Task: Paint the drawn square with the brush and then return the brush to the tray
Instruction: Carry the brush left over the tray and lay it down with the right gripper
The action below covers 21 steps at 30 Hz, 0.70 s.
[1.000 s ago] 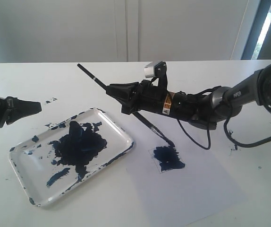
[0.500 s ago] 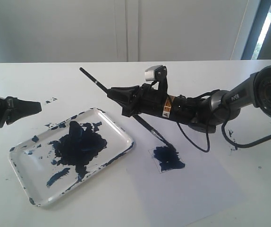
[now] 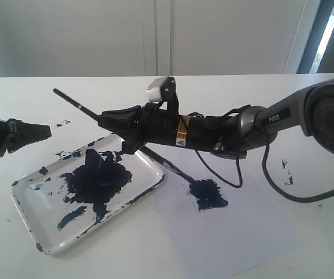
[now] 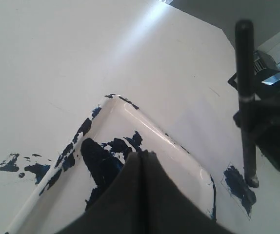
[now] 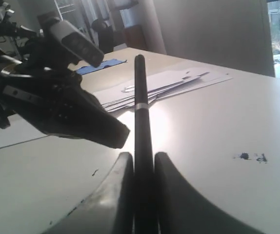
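A white worktop (image 3: 242, 93) seen from one side. The right claw (image 3: 112, 119) is closed narrowly on the black handle of the brush (image 3: 167, 167), gripping it partway along, with the handle's end pointing up and away over the tray's far corner. The wet tip slants down to the far edge of the drawn square (image 3: 208, 195); whether it touches the paper sheet (image 3: 242, 232) is hard to tell. The square is filled with dark blue, so painting looks finished and the return is the step in hand. That calls for carrying the brush across and lowering it flat inside the tray (image 3: 139, 174) before letting go. The tray holds only a large dark-blue paint blotch and smears. The left claw (image 3: 46, 132), pressed together and empty, hangs beside the tray.
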### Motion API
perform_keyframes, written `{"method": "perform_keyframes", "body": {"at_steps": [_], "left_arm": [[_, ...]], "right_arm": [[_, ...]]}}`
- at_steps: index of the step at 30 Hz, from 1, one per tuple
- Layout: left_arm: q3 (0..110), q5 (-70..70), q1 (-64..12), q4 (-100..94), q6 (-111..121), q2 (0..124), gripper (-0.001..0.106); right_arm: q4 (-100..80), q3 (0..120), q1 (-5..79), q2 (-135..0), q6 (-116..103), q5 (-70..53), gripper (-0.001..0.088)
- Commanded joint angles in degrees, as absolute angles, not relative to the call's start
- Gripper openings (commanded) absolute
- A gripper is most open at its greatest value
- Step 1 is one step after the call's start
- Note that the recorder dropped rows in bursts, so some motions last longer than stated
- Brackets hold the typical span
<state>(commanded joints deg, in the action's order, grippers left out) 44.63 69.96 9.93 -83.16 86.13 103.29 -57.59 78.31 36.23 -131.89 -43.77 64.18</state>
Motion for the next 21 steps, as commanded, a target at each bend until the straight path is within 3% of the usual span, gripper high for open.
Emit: {"method": "perform_keyframes", "body": {"at_steps": [14, 21], "left_arm": [[44.6, 70.0, 10.2, -81.2, 80.6, 96.7, 0.005], [43.8, 70.0, 10.2, -80.0, 80.0, 90.5, 0.005]], "right_arm": [[-57.5, 91.1, 42.8, -132.8, -49.7, 44.5, 0.0], [-57.2, 98.8, 44.8, -137.3, -52.8, 40.3, 0.0]]}}
